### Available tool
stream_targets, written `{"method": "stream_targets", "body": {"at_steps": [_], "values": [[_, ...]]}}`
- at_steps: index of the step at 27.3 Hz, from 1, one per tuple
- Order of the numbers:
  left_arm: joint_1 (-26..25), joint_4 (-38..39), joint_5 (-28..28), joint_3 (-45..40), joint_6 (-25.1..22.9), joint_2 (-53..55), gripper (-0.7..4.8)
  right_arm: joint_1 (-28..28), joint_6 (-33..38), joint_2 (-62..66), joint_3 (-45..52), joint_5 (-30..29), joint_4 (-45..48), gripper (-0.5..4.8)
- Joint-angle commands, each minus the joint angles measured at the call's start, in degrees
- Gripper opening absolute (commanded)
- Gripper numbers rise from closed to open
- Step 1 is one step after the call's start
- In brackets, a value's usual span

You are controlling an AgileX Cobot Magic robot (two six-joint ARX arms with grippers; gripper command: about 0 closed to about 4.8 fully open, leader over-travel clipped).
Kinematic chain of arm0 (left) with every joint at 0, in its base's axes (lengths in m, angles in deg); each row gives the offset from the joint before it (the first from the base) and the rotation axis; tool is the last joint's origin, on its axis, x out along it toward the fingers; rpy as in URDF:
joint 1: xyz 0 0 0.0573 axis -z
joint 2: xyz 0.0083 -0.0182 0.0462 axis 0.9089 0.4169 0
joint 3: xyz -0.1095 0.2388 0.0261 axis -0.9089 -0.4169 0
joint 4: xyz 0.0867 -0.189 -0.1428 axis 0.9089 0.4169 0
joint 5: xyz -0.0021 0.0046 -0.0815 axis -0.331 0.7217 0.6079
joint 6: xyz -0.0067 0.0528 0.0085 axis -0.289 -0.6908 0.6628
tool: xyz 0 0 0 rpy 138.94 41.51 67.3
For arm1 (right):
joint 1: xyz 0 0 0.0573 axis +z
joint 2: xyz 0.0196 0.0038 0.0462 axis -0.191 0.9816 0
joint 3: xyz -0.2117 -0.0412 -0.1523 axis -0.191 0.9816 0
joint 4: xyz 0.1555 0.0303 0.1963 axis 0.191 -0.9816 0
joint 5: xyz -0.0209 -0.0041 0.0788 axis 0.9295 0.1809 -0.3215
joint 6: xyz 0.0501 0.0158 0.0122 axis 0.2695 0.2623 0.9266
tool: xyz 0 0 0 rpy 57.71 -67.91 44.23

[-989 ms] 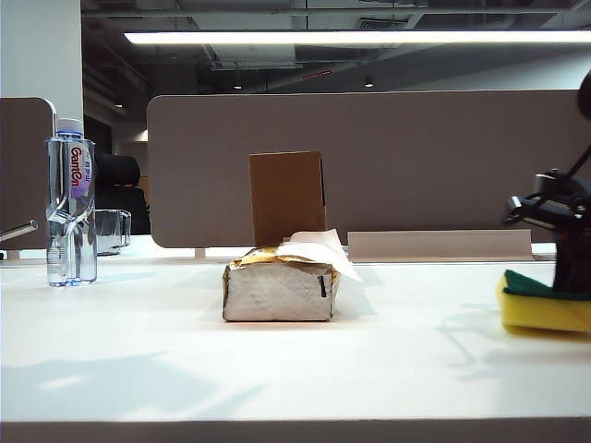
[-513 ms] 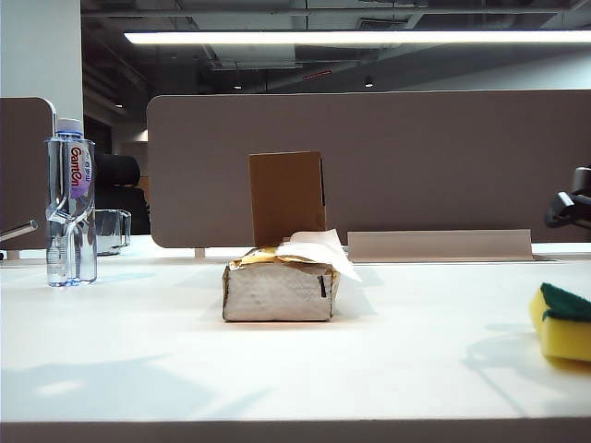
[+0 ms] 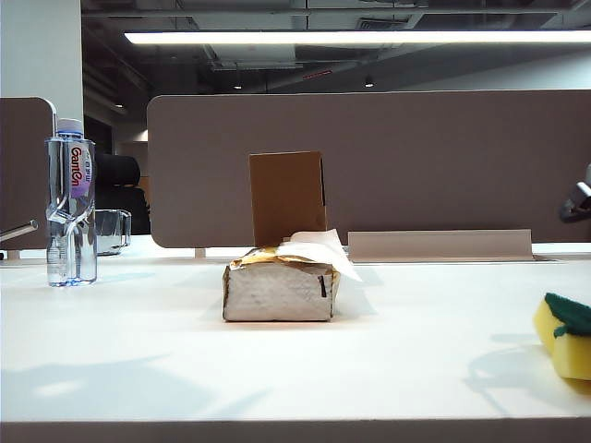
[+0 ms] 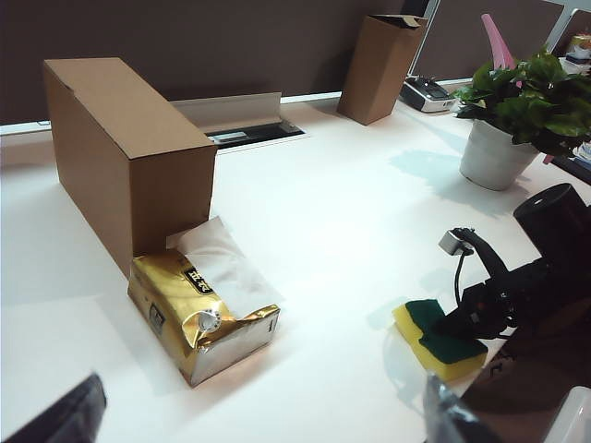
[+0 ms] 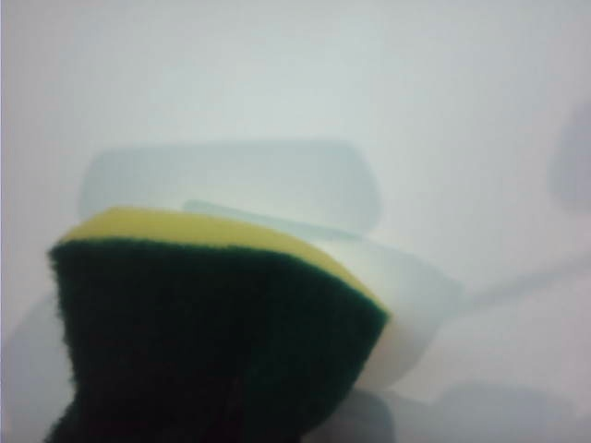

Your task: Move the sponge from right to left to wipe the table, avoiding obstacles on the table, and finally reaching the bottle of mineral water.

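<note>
The yellow sponge (image 3: 565, 337) with its dark green layer on top sits at the far right edge of the white table (image 3: 138, 351), cut off by the frame. My right gripper (image 4: 454, 323) is shut on the sponge (image 4: 439, 337); up close the sponge (image 5: 222, 314) hides the jaws. The tissue pack (image 3: 277, 281) lies mid-table in front of the upright brown box (image 3: 287, 197). The bottle of mineral water (image 3: 71, 203) stands far left. My left gripper (image 4: 254, 426) hangs open over the table, near the tissue pack (image 4: 199, 309) and box (image 4: 125, 152).
A short clear glass container (image 3: 113, 231) stands behind the bottle. Grey-brown divider panels (image 3: 416, 157) close off the back. A second cardboard box (image 4: 381, 66) and a potted plant (image 4: 517, 111) stand beyond the sponge's side of the table.
The sponge has slid right and nearer the table's front edge in my right gripper. The right arm has almost left the exterior view. The left arm has kept still.
</note>
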Motion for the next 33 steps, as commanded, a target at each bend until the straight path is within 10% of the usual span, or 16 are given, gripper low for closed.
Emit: {"method": "stream_targets", "body": {"at_steps": [1, 33], "values": [[0.0, -0.7, 0.4, 0.3, -0.2, 0.0, 4.44, 0.0, 0.0, 0.2, 0.2, 0.1, -1.7, -0.06], [0.0, -0.2, 0.4, 0.3, -0.2, -0.8, 4.44, 24.8, 16.7, 19.5, -1.7, 6.2, 21.2, -0.06]]}}
